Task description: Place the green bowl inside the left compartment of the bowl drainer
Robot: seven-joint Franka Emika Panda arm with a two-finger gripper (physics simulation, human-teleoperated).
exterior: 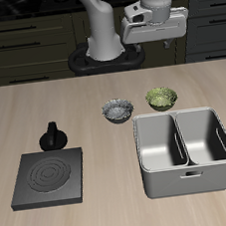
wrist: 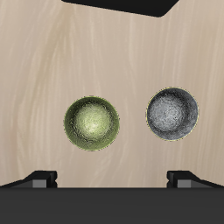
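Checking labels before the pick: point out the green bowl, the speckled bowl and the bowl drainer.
green bowl [wrist: 92, 122], wrist view, centre of its inner floor.
speckled bowl [wrist: 171, 112], wrist view, centre of its inside.
bowl drainer [exterior: 184, 139], exterior view, on the central divider.

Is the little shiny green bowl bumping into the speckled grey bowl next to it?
Apart. The wrist view shows bare wooden table between the olive-green bowl and the grey speckled bowl; their rims don't meet.
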